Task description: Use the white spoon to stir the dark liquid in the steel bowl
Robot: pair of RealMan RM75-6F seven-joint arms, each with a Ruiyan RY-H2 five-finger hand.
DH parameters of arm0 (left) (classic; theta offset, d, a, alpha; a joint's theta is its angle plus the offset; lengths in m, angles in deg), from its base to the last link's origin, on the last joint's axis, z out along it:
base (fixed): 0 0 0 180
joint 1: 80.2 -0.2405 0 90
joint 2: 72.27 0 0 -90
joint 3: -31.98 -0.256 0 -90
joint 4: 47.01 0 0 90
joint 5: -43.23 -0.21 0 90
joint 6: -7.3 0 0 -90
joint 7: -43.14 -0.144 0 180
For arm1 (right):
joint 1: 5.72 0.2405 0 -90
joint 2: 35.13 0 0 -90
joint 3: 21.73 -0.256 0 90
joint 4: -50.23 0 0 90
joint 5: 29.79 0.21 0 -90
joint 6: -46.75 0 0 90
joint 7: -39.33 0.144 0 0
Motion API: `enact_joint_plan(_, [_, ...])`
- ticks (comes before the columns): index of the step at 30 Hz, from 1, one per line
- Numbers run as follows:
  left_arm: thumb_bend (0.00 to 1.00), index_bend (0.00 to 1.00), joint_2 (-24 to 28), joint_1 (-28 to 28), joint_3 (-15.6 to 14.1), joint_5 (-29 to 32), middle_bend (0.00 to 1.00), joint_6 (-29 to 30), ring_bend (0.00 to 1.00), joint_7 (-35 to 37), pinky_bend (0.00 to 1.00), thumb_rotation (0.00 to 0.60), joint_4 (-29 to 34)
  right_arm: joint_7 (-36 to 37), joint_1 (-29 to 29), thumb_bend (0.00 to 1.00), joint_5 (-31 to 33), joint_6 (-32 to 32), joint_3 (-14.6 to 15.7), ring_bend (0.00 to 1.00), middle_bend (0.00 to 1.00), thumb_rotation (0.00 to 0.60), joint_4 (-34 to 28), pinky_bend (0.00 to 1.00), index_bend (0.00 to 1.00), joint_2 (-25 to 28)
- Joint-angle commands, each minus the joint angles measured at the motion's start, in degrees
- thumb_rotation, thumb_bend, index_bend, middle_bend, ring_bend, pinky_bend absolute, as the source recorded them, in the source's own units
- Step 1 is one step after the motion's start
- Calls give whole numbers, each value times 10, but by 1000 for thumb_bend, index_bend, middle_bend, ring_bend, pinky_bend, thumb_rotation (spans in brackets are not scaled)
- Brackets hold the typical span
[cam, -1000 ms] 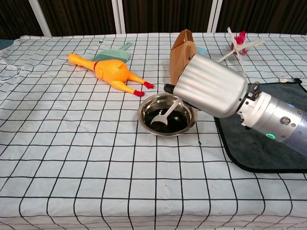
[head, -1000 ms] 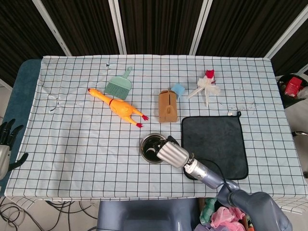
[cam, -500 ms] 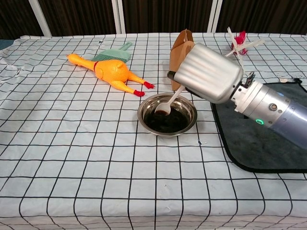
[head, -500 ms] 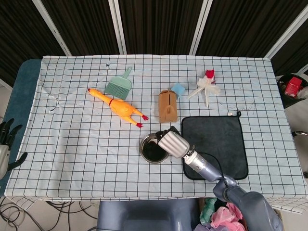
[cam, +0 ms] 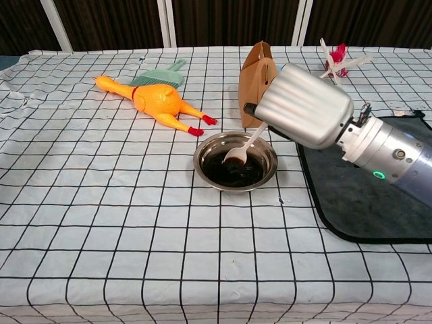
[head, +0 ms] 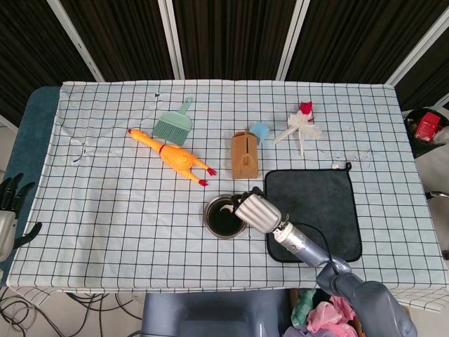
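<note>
From my head view, my right hand (head: 256,211) sits at the right rim of the steel bowl (head: 212,223), just in front of the brown paper bag (head: 244,154) and beside the dark mat (head: 314,203). The white spoon (head: 226,207) shows as a pale curve over the dark liquid (head: 224,221), near the bowl's far side. My fingers are hidden under the ribbed back of the hand here. My left hand (head: 8,210) hangs off the table's left edge with its fingers spread and nothing in it, well away from the work.

From my chest view, my right hand (cam: 305,105) is clamped on the spoon's handle, which slants down and left until the white spoon (cam: 239,153) dips its tip into the dark liquid (cam: 233,170). The steel bowl (cam: 206,147) stands free on the checked cloth (cam: 135,223), with nothing bracing it.

The risks, as I judge them: the bowl is shallow and unheld, so a push of the spoon against its wall could slide it toward the rubber chicken (cam: 154,99) or tip liquid onto the cloth. I hold the handle near its far end, so a fast sweep might twist it in my grip or flick drops. My hand also sits just beside the bag and could nudge it over.
</note>
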Motion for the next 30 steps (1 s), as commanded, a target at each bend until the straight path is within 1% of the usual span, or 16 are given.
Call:
enact_joint_plan(1, [219, 138, 0, 0, 0, 1, 7, 0, 0, 0, 0, 600, 0, -4, -7, 421, -6, 6, 10, 1000, 859, 600, -13, 1000, 714, 9])
enact_joint_plan(5, [219, 138, 0, 0, -1, 0, 7, -1, 0, -1, 0, 600, 0, -15, -17, 421, -16, 9, 25, 1000, 859, 600, -31, 1000, 718, 23])
enact_joint_plan(10, [219, 138, 0, 0, -1, -1, 7, -1, 0, -1, 0, 600, 1, -23, -26, 422, -17, 10, 30, 1000, 859, 600, -58, 1000, 724, 40])
enact_joint_plan(19, [220, 138, 0, 1, -2, -1, 7, -3, 0, 0, 0, 600, 1, -45, -44, 423, -26, 9, 43, 1000, 859, 600, -126, 1000, 740, 66])
enact_joint_plan(24, [218, 138, 1, 0, -3, -5, 7, -1, 0, 1, 0, 600, 2, -46, -42, 427, -28, 3, 40, 1000, 859, 600, -155, 1000, 740, 66])
enact_joint_plan(30, [219, 138, 2, 0, -3, -5, 7, 0, 0, 4, 0, 600, 1, -49, -33, 428, -24, -9, 23, 1000, 859, 600, -167, 1000, 740, 53])
